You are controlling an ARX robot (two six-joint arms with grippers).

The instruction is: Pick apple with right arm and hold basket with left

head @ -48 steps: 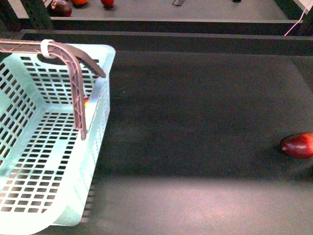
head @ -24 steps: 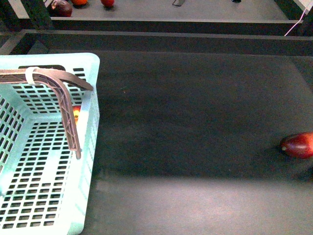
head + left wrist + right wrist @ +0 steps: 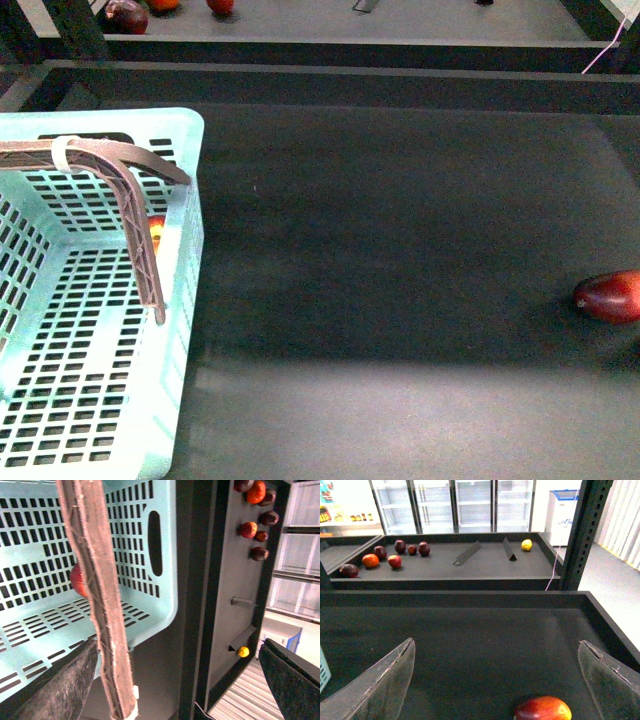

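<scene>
Apple (image 3: 156, 229), round and red with a yellow patch, lay inside the slotted mint plastic basket (image 3: 185, 300) against its far wall. Left gripper (image 3: 175, 680) stood wide around the brown latticed handle (image 3: 102, 605), seemingly to steady it. Right gripper (image 3: 495, 680) hung wide and empty over the dark mat (image 3: 400, 250).

Dark matte table (image 3: 400, 250), raised rim along its far edge. On it at the left stands the basket (image 3: 185, 300). Well apart, at the right edge, lies a maroon fruit (image 3: 610, 296). Beyond, a second dark shelf (image 3: 470, 565) carries scattered fruit.
</scene>
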